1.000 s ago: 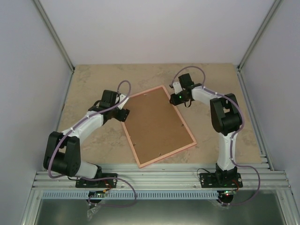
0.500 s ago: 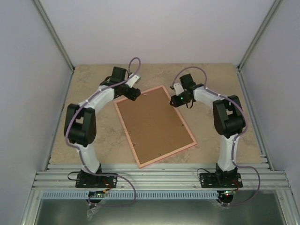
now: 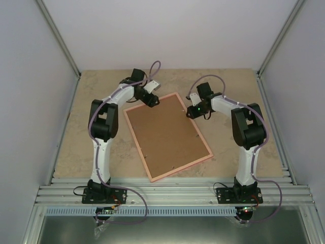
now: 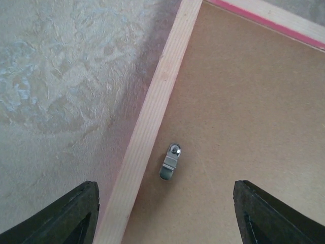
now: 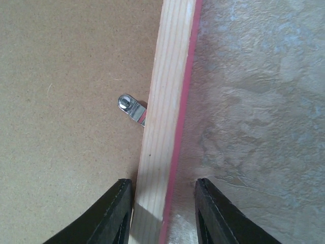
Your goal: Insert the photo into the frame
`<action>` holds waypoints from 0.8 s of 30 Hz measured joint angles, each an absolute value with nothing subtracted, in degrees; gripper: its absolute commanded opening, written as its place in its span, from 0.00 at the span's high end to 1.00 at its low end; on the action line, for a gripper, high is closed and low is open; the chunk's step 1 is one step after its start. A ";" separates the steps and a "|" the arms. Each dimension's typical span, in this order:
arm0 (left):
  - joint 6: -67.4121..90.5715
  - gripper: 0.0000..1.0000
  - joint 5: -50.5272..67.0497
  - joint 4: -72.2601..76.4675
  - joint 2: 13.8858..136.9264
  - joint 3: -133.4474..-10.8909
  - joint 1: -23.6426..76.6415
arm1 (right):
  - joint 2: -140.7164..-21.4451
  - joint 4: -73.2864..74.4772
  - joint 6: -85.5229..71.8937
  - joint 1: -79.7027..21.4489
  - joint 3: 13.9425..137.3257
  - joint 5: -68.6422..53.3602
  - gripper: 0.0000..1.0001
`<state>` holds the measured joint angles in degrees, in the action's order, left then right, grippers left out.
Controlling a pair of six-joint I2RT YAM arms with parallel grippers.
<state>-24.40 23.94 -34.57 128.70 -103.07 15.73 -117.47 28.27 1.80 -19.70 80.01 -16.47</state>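
Of my left claw (image 4: 163, 216) and right claw (image 5: 161, 211) the wrist views catch only fingertips; the bottom edge cuts off the rest. Those views crop the frame (image 3: 135, 140) to one or two rails. From above, the metal clips (image 4: 169, 161) are too small to make out, and the backing board (image 3: 167, 134) hides anything beneath it.

Shows frame (image 5: 162, 101) rail running 12 to 6 o'clock, pink edge facing 3. Shows brown backing board (image 5: 61, 127) at 9, metal tab (image 5: 131, 109) near centre reaching the rail, marbled table (image 5: 254, 127) at 3. Has right gripper (image 5: 163, 203) at 6, spread, straddling rail.
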 measured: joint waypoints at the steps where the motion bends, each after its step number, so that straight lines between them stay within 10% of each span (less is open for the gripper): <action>1: -24.40 0.27 23.94 -34.79 129.47 -103.59 15.73 | -117.47 28.27 1.80 -19.62 80.01 -16.51 0.64; 24: -24.99 0.78 20.71 -33.71 135.61 -107.96 15.33 | -117.47 28.10 2.81 -19.29 79.88 -17.41 0.70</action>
